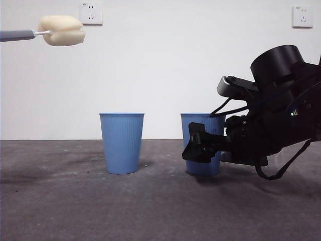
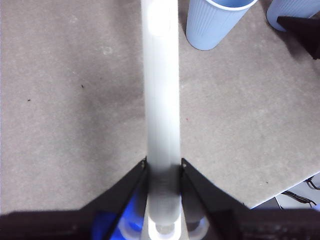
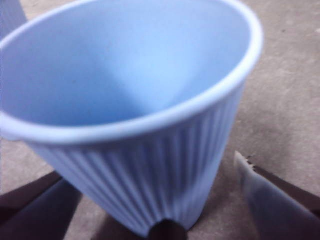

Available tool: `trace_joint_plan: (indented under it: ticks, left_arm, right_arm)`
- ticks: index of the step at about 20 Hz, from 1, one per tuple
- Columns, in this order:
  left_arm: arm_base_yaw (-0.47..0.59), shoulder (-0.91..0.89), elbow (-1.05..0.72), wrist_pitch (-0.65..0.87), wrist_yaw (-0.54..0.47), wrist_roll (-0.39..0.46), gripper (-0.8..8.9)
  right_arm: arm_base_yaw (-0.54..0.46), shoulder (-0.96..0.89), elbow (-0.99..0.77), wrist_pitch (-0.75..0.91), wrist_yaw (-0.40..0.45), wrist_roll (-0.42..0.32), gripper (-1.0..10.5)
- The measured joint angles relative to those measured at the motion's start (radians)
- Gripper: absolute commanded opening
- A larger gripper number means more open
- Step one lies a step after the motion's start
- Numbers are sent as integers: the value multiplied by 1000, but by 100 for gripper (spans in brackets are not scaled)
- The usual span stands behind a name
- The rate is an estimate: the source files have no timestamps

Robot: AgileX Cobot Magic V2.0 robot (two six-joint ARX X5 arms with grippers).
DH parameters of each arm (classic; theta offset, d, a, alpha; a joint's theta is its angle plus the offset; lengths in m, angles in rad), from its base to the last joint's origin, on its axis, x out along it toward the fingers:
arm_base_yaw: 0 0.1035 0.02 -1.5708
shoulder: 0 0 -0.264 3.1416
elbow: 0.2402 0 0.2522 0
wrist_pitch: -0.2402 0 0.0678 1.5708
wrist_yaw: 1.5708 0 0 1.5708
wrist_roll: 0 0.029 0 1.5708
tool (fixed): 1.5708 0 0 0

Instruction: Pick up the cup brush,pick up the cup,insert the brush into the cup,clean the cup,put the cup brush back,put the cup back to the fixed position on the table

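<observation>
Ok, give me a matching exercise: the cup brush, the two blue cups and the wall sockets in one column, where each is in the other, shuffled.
Things:
1. cup brush
2. blue cup with the right hand around it
3. other blue cup
4. wall sockets

Places:
A. standing alone on the table
B. high on the white wall
C. held in the air by the left hand
D. between two black jaws

Pairs: 1-C, 2-D, 3-A, 4-B
</observation>
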Motion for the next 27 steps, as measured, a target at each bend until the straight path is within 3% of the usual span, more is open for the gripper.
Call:
trace_joint_plan:
  ticks: [4,9,14,18,23,27]
  left_arm:
    - [0,0,0,0,0,0,-9]
    - [0,0,0,0,0,0,-9]
    - [0,0,0,-13,0,23,-9]
    - [-14,6,0,-51,-8,59,-9]
    - [-110,35,0,-117,-23,103,-9]
    - [-240,50,0,-137,-89,134,-9]
  right_arm:
    - [0,0,1,0,8,0,172]
    - [0,0,2,0,3,0,-16]
    - [1,-39,3,-81,-49,8,-12]
    - [18,-264,6,-431,-55,-35,-13]
    - [68,-566,163,-1114,-34,-221,-13]
    - [115,-597,330,-1593,57,-354,-13]
